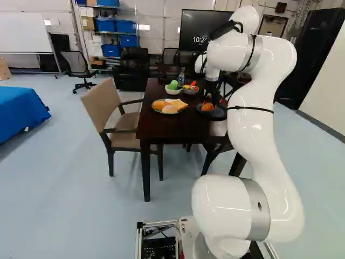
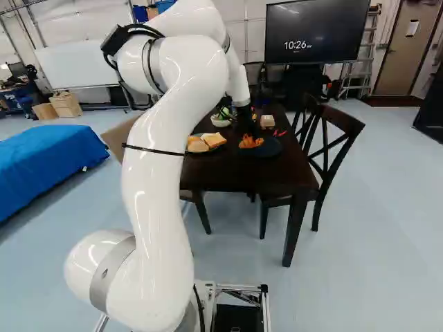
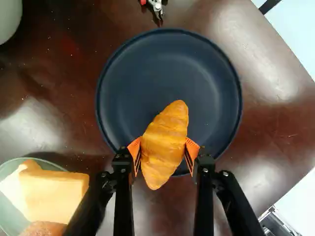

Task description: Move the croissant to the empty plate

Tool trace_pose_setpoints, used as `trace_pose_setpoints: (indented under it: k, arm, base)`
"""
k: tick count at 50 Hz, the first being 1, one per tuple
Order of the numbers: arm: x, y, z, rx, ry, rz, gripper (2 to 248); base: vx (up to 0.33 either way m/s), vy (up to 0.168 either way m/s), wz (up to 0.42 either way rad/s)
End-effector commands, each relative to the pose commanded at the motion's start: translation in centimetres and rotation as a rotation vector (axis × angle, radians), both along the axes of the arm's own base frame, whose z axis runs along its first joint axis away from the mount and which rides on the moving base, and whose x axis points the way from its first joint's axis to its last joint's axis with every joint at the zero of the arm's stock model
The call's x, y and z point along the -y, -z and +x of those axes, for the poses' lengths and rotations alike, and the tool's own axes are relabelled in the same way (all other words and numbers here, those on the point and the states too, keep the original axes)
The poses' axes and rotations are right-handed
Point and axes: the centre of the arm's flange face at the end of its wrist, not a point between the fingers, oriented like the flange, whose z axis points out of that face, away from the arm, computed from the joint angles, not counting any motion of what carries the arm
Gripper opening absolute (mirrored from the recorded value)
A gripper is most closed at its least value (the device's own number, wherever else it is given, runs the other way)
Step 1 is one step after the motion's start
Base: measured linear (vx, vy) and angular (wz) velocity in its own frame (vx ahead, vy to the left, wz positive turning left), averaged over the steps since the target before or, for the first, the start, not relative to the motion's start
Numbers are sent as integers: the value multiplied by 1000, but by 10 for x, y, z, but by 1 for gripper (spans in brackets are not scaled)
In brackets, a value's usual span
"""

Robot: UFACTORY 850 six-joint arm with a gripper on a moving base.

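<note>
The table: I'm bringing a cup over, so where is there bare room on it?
Wrist view: bare tabletop between the dark plate and the slanting edge, and between the bowl and the bread plate. Crowded: around the tool, holding the croissant over the dark plate's rim, and by the pliers.

A robotics lab, by its white arm (image 1: 250,129), whiteboard (image 1: 24,33), blue bins (image 1: 128,41), large screen (image 2: 315,29).

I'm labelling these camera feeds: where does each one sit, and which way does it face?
Left base view: on the base, behind the arm and to its left, facing ahead and slightly down; the arm stands right of the middle.
Right base view: behind and right, also facing ahead; the arm stands left of the middle.
Wrist view: on the wrist, looking along the jaws, closed on the croissant over the dark plate.
Both base views share the table and screen.
</note>
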Motion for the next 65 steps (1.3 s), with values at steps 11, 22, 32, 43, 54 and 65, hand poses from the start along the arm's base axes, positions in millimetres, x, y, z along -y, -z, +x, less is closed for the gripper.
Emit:
trace_pose_setpoints:
  k: [11,22,32,43,54,65]
  arm:
    - [0,0,0,0,0,0,178]
    - [0,0,0,0,0,0,244]
    - [0,-1,0,1,0,0,247]
    - [-1,-14,-4,14,0,-4,247]
    - [-2,-29,-11,2,6,-4,247]
    - [-4,-45,-20,-26,15,-3,247]
  base:
    - [0,0,0]
    - [0,0,0]
    - [0,0,0]
    - [0,0,0]
    - [0,0,0]
    - [0,0,0]
